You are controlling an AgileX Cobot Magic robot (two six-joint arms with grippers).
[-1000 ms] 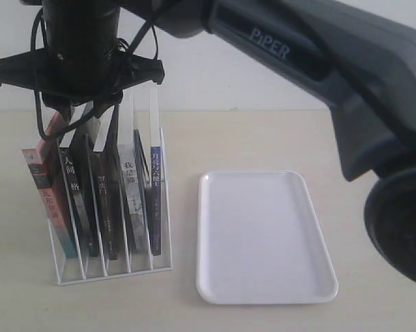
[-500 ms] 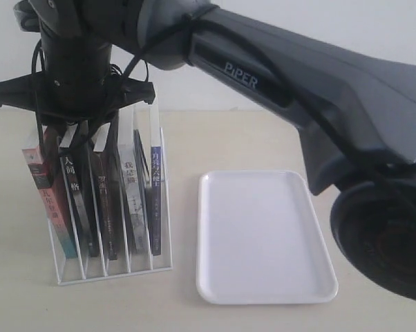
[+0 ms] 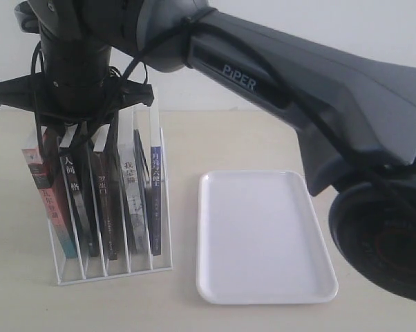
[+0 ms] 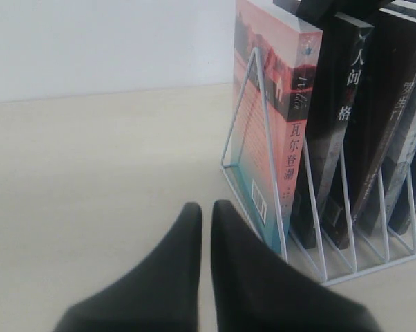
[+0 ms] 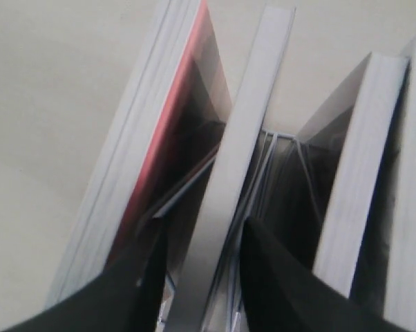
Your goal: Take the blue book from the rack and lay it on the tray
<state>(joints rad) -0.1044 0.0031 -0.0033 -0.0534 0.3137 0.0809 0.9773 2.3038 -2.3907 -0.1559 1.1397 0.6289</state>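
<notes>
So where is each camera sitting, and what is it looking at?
Exterior view: off the arms, above the table, looking down at the rack and the tray; the right arm shows, stretched across over the rack.
Left wrist view: low beside the rack, facing the books' spines; the left gripper shows, shut.
Right wrist view: above the rack, looking down on the books' top edges; the right gripper straddles one book.
All three share the rack and the red book.

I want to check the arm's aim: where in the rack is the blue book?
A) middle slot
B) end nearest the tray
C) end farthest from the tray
B: the blue book stands in the last slot of the rack, on the side of the tray.
</notes>
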